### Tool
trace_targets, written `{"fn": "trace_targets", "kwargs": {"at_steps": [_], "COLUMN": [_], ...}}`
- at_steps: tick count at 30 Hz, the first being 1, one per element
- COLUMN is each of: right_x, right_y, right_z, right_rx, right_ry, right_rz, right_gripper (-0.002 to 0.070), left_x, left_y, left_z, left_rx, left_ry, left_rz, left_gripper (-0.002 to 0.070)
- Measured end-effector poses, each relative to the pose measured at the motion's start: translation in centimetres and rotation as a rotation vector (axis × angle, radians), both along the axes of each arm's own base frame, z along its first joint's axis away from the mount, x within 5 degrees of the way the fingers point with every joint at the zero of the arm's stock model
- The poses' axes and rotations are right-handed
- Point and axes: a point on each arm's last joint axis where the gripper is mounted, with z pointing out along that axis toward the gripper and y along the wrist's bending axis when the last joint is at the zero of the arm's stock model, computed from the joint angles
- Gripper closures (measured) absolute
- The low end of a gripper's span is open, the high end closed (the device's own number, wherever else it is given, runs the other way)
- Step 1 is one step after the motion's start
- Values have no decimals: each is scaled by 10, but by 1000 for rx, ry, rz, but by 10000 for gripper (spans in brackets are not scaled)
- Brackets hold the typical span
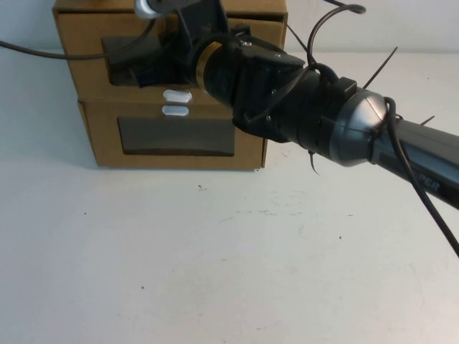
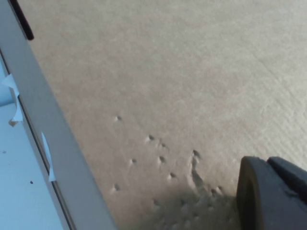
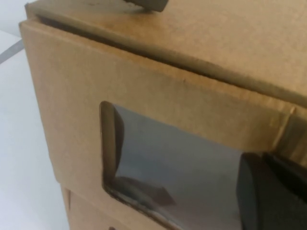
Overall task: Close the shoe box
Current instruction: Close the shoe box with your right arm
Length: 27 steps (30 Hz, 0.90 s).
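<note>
Right gripper [image 1: 197, 61] presses the brown cardboard upper drawer-style shoe box [image 1: 86, 36]; left gripper [image 2: 268, 191] rests on top. Jaw openings: cannot tell. Risk: off-centre push skews drawer, jams, or shoves stack across white counter [image 1: 215, 251].

We see a white tabletop [image 1: 215, 265] filling most of the high view, dotted with small dark specks and lit softly and evenly; behind it a pale bluish-white wall [image 1: 387, 25] runs along its far edge
</note>
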Motion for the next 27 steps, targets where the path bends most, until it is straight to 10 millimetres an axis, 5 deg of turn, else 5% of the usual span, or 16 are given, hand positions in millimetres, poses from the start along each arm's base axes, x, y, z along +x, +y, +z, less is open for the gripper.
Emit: {"fn": "trace_targets", "kwargs": {"at_steps": [14, 19, 27], "right_x": [9, -19, -88], "right_y": [-4, -12, -56], "right_z": [-3, 18, 70], "right_rx": [61, 36, -108], "right_ry": [31, 71, 355], "right_rz": [12, -56, -94], "right_gripper": [687, 687, 687], "left_x": [-4, -30, -105], "left_y": [0, 4, 8], "left_z": [4, 36, 107], "left_rx": [-1, 36, 33], "left_ry": [0, -67, -229], "left_rz": [-1, -4, -22], "left_gripper": [677, 677, 677]}}
